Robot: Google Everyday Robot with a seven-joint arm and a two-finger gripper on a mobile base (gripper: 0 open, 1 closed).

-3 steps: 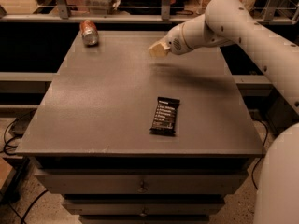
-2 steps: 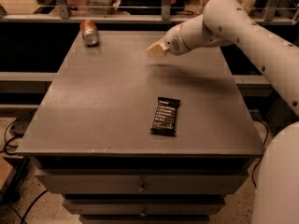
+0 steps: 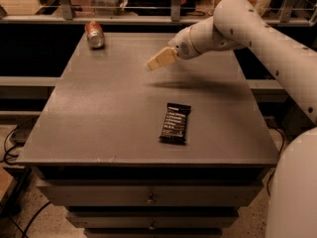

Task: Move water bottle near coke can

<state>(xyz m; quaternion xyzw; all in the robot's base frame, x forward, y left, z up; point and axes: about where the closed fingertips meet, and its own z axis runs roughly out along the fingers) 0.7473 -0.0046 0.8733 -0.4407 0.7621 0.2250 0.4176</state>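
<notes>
the gripper hangs above the far middle of the grey table, at the end of the white arm reaching in from the right; whether it grips anything i cannot tell. the coke can lies on its side at the far left corner, well apart from the gripper. no water bottle can be made out on the tabletop, so its place is uncertain. a black snack bar lies near the front, right of centre. judging from this, the bottle is not yet beside the can; the leftward carry and set-down seem left to do.
</notes>
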